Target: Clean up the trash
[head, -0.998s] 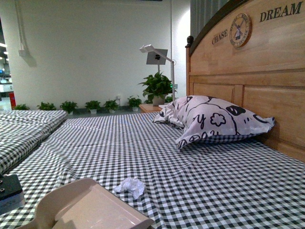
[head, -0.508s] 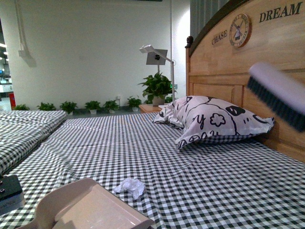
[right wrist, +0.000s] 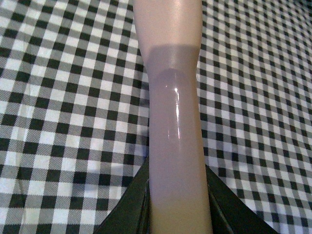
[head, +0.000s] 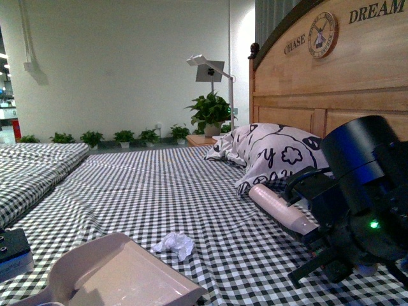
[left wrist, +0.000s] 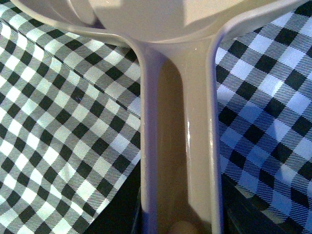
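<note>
The trash, a small crumpled white wad (head: 173,243), lies on the checked bedsheet just beyond the dustpan's front corner. The pinkish-beige dustpan (head: 121,274) rests on the sheet at the near left. My left gripper (left wrist: 180,217) is shut on its handle (left wrist: 178,146). My right arm (head: 360,210) is low over the bed at the right, to the right of the wad and apart from it. The right gripper (right wrist: 178,207) is shut on the brush (right wrist: 173,122). The brush's pale body (head: 280,207) points left toward the pillow. Its dark bristles show along its underside.
A black-and-white patterned pillow (head: 274,156) leans by the wooden headboard (head: 331,95) at the right. A second checked bed (head: 32,172) lies to the left. A dark block (head: 13,254) sits at the left edge. Plants (head: 210,115) and a lamp stand by the far wall.
My right arm swung in from the upper right with the brush and came down low over the bed, in front of the pillow. The dustpan and wad stayed where they were.
</note>
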Controlling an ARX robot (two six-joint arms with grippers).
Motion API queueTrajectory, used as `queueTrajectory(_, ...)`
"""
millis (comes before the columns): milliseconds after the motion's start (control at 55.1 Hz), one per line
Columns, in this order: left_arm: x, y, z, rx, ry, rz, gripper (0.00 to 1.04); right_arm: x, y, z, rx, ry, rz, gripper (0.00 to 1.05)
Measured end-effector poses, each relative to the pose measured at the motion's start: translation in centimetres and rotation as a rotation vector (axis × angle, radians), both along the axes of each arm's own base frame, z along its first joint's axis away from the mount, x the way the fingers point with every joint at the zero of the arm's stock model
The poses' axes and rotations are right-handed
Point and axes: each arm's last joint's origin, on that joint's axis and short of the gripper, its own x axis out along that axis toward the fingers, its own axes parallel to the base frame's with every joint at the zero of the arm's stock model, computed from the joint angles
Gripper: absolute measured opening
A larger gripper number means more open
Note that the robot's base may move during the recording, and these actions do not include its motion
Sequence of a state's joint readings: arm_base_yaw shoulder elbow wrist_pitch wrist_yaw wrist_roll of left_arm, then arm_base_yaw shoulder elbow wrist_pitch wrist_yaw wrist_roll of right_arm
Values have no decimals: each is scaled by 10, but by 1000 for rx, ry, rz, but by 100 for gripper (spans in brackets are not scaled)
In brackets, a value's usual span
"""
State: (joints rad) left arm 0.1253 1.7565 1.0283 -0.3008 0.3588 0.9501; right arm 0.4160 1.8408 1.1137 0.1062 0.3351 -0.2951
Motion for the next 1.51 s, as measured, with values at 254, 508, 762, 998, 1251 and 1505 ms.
queueTrajectory(254,0,0,0,0,0,0,26,21,20,-18,-58,-6,-21,20)
queueTrajectory(508,0,0,0,0,0,0,26,25,37,-38,-100,59,35,20)
queueTrajectory(762,0,0,0,0,0,0,26,25,51,-51,-137,117,67,20)
queueTrajectory(998,0,0,0,0,0,0,26,27,64,-47,-112,130,110,20)
queueTrajectory(1251,0,0,0,0,0,-1,26,-8,76,-39,66,328,464,20)
queueTrajectory(1505,0,0,0,6,-2,-9,26,-20,38,10,264,297,629,20)
